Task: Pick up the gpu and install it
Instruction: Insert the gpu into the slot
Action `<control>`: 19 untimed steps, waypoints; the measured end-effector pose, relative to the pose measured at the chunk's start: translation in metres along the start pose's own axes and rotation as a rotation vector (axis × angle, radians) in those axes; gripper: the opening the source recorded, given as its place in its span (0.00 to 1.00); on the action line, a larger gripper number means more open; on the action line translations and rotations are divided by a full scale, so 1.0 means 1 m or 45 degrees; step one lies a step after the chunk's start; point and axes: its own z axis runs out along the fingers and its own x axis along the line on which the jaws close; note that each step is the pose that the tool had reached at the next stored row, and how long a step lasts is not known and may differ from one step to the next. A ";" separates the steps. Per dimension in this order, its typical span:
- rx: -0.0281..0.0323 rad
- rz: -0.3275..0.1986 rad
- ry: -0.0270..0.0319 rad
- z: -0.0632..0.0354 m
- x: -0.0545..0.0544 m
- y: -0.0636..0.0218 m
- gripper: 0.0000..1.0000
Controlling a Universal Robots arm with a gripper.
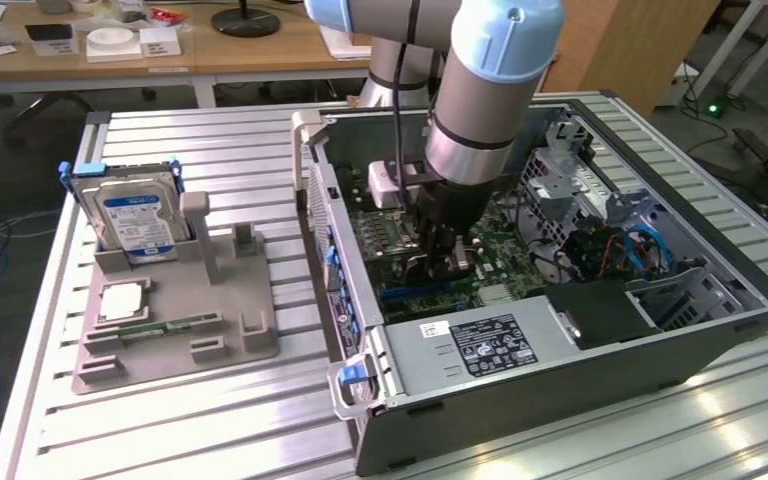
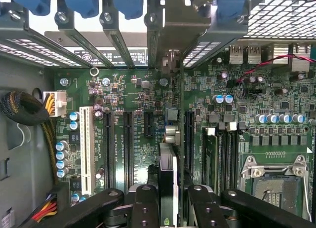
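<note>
In the exterior view, the gripper (image 1: 440, 250) is being held down inside the open computer case (image 1: 651, 340) on the bench (image 1: 197, 420); one hard drive (image 1: 137, 222), blue-labelled, is standing in the grey holder (image 1: 177, 330). In the wrist view, the gpu (image 2: 168, 183), thin, dark and edge-on, is being clamped between two black fingers (image 2: 145, 206) above the motherboard (image 2: 133, 114), beside its black slots; no writing is readable
</note>
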 end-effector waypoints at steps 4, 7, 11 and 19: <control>0.0000 0.000 -0.0001 0.0009 0.000 0.0000 0.27; 0.0006 0.000 -0.0013 0.0003 0.000 0.0000 0.27; 0.0016 0.000 -0.0012 -0.0021 0.000 0.0018 0.27; 0.0014 0.005 -0.0008 -0.0022 0.000 0.0020 0.27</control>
